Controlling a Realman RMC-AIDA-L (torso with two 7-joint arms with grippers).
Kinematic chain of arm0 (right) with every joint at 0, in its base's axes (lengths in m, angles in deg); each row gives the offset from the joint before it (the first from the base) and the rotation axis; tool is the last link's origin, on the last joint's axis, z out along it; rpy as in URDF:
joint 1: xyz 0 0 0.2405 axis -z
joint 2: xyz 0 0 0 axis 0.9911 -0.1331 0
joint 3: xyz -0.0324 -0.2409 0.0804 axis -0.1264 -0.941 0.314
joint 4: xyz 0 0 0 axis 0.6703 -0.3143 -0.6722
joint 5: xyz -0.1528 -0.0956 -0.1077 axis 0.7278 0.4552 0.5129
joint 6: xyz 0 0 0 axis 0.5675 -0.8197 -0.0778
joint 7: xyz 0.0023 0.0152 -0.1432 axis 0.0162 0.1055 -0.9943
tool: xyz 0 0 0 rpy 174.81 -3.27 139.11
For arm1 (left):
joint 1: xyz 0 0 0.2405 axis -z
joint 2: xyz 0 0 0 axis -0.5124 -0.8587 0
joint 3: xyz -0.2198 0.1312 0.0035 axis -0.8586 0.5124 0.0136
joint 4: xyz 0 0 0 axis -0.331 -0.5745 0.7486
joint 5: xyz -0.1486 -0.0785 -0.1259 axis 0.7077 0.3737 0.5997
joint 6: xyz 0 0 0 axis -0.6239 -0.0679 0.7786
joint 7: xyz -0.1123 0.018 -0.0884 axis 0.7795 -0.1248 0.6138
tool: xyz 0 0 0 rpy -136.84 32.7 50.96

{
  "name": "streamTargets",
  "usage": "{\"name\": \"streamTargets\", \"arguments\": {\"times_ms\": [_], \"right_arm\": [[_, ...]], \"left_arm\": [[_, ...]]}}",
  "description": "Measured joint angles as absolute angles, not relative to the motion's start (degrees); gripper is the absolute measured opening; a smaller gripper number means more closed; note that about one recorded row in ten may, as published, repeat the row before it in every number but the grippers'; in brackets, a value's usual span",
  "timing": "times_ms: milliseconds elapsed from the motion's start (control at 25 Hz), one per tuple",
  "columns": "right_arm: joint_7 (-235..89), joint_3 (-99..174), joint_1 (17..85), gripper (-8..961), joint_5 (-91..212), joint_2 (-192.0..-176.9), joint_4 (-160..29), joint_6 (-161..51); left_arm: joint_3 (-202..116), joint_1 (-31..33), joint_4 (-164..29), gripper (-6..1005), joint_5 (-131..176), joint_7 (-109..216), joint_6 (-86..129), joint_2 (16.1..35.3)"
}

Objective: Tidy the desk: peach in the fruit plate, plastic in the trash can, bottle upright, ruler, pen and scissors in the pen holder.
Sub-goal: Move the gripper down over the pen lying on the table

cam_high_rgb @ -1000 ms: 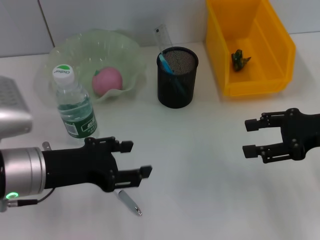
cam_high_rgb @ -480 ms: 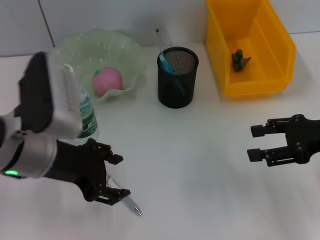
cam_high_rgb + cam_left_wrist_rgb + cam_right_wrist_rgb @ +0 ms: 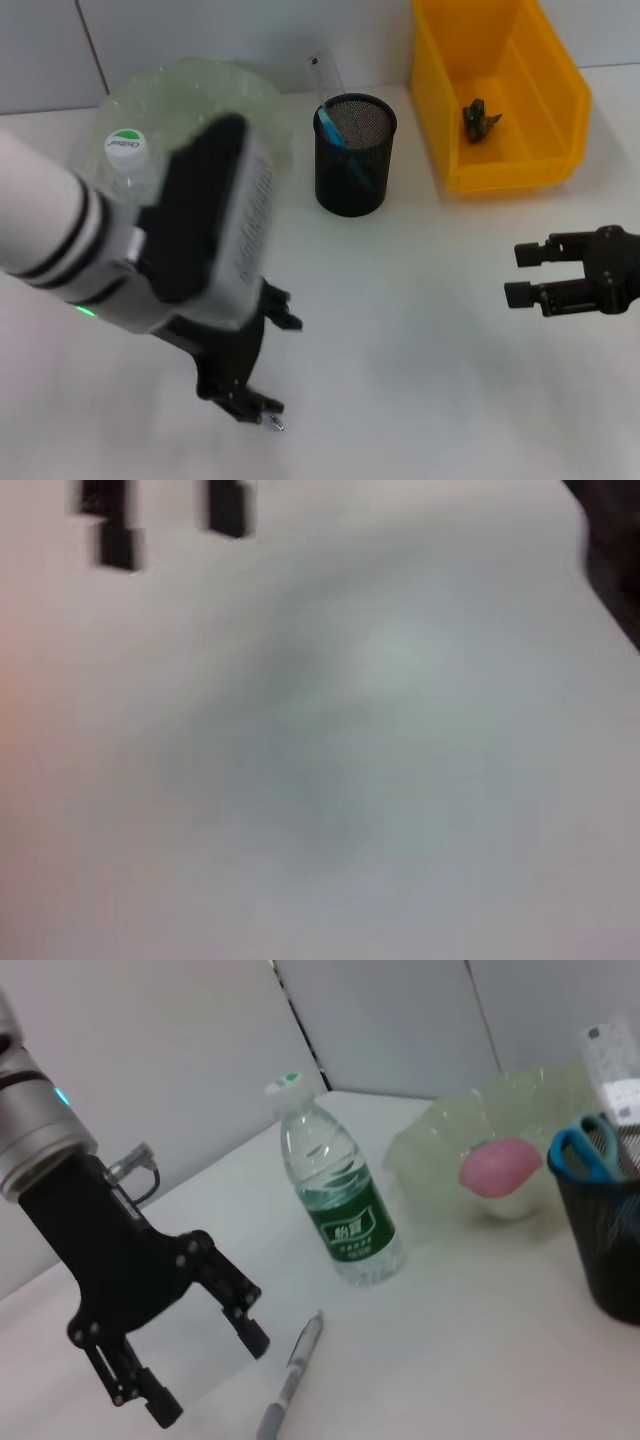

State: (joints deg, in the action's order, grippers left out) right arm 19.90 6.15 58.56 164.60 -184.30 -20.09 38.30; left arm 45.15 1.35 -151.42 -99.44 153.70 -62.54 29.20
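The silver pen (image 3: 292, 1372) lies on the white table; in the head view only its tip (image 3: 275, 423) shows. My left gripper (image 3: 274, 366) points down over it, open, its fingers (image 3: 254, 1336) just beside the pen. Behind it the bottle (image 3: 341, 1203) stands upright, capped in green and white (image 3: 125, 143). The pink peach (image 3: 499, 1168) rests in the pale green fruit plate (image 3: 190, 85); my left arm hides it in the head view. Blue scissors (image 3: 331, 126) and a clear ruler (image 3: 325, 70) stand in the black mesh pen holder (image 3: 354, 165). My right gripper (image 3: 520, 274) hovers open at the right.
A yellow bin (image 3: 500, 165) stands at the back right with a crumpled green piece of plastic (image 3: 480, 118) inside. The left wrist view shows blurred table surface and the dark tips of my gripper fingers. The bulky left arm (image 3: 150, 250) blocks much of the table's left side.
My left arm has risen and turned its wrist downward over the pen, now covering the bottle's body and the peach in the head view. The right gripper has drifted slightly right.
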Motion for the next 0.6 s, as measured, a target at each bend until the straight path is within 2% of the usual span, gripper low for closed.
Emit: {"name": "streamTargets", "arguments": {"times_ms": [240,440,600], "right_arm": [[20.22,6.3,58.74,760,167.4,-184.4,-20.35,38.28],[20.42,6.34,57.31,759,168.81,-184.12,-21.36,38.27],[21.31,6.23,56.05,759,169.06,-184.51,-21.55,37.65]], "left_arm": [[52.85,5.04,-149.76,809,-106.11,147.39,-61.15,29.67],[53.15,5.82,-147.02,807,-108.41,142.63,-58.94,29.73],[53.45,6.25,-144.95,806,-112.41,139.11,-57.69,29.79]]}}
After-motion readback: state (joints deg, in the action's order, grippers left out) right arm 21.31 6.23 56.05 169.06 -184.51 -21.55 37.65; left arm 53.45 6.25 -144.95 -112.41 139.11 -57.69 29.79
